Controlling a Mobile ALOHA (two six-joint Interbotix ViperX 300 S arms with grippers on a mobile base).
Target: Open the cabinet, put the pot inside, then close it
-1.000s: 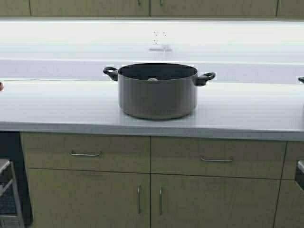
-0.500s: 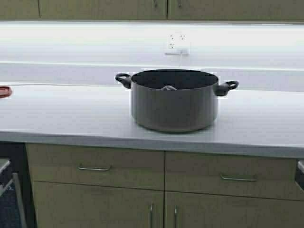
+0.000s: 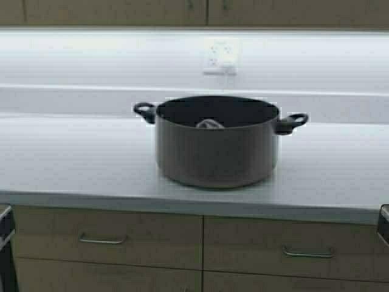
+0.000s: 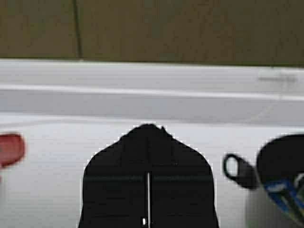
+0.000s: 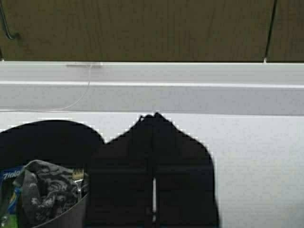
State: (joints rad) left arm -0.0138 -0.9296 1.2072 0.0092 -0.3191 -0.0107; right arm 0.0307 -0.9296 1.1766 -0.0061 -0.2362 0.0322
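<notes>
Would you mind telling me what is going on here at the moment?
Nothing is being handled yet. The pot stands on the white countertop with some items inside, below the cabinet, whose doors are shut. The left gripper and the right gripper are both shut and hover in front of the counter, short of the pot, touching nothing.

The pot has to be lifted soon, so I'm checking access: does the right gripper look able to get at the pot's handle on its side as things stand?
Probably yes. The right gripper, fingers shut, is still in front of the counter, short of the pot, and nothing stands between them. That handle sticks out freely, but the gripper must open first.
</notes>
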